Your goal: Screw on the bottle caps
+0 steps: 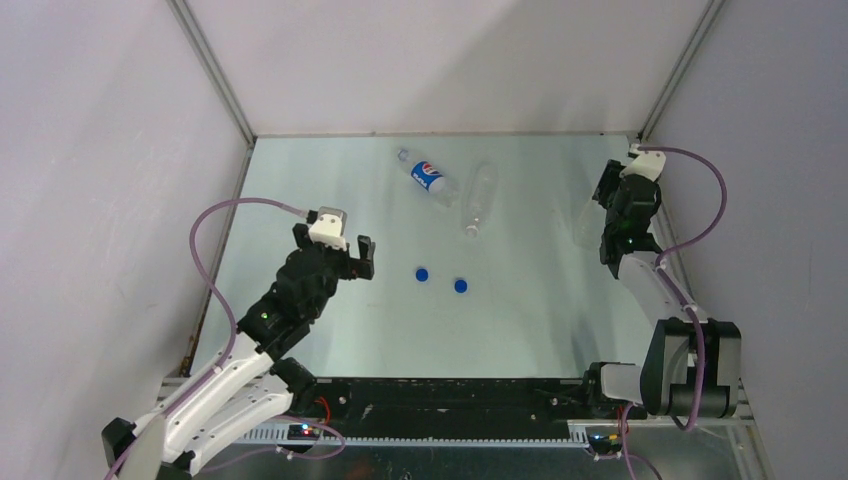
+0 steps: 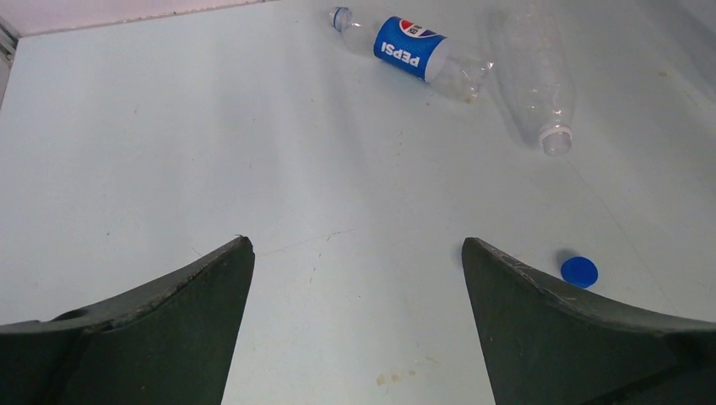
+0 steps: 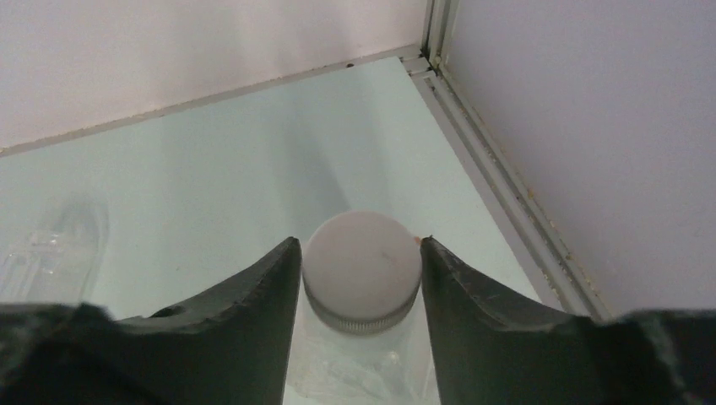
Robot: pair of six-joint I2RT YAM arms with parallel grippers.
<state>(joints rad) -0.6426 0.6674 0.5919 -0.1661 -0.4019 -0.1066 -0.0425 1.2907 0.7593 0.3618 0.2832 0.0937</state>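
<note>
right claw [image 3: 360, 246] opening around white cap [image 3: 361, 268] on clear bottle [image 3: 363, 371], far right corner. left claw [image 2: 356, 243] wide, empty, over table [image 1: 330, 330]; two blue caps [image 1: 422, 273] loose.

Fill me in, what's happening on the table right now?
The right gripper is opening around the white cap, which sits on the third bottle at the right. The left gripper hangs open, holding nothing. The Pepsi bottle and clear bottle lie on their sides at the back, mouths open, and two blue caps lie loose mid-table. One cap is on its bottle; two are left.
</note>
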